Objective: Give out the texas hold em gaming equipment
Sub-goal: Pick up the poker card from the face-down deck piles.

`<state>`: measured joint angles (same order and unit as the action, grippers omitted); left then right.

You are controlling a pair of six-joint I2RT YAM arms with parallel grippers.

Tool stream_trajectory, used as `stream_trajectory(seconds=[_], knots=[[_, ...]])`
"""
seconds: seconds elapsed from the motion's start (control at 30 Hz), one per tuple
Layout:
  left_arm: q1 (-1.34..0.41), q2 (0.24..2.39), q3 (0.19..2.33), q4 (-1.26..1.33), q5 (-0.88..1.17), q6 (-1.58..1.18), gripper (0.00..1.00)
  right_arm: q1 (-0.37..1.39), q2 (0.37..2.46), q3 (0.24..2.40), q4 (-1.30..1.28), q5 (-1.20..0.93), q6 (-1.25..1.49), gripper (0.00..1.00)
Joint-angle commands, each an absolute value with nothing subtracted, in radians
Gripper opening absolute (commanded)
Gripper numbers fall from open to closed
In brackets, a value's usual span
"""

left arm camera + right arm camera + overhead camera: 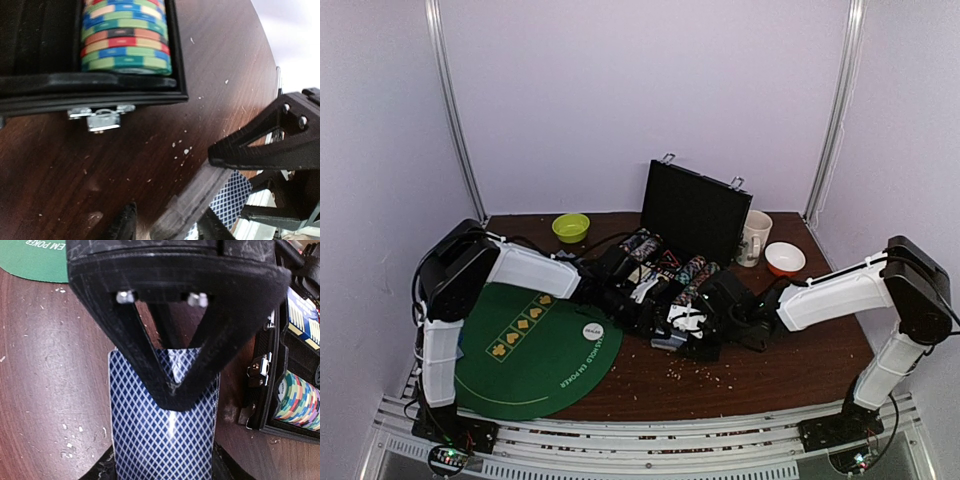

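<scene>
A deck of playing cards (165, 435) with a blue diamond-patterned back stands between the fingers of my right gripper (164, 460), which is shut on its long edges. My left gripper (168, 214) straddles the same deck (232, 197). One of its fingers (172, 385) rests on the card back, and a small gap shows at the other finger (126, 222). Both grippers meet in front of the open case (695, 210). Rows of multicoloured poker chips (125, 40) lie in the case. The white dealer disc (592, 330) lies on the green mat (535, 350).
The case's front wall and latch (102, 117) are close to the deck. A lime-green bowl (570, 227), a white mug (755, 238) and a red-and-white bowl (784, 258) stand at the back of the table. Crumbs (695, 372) dot the brown wood.
</scene>
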<state>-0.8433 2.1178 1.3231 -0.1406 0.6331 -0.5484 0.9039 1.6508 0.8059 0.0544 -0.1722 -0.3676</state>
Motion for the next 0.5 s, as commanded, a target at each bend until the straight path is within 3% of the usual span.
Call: stream_trajectory(seconds=[0.0,0.4,0.47], knots=[[-0.843,2.137,1.353,-0.196,0.567,-0.522,0.35,0.911,1.654,0.809,0.060,-0.147,-0.375,0.53],[-0.838,2.065,1.300,-0.290,0.456,-0.451,0.32,0.912,1.658,0.813,0.051,-0.135,-0.372,0.53],[-0.838,2.055,1.301,-0.270,0.481,-0.450,0.24,0.911,1.660,0.816,0.047,-0.134,-0.371,0.53]])
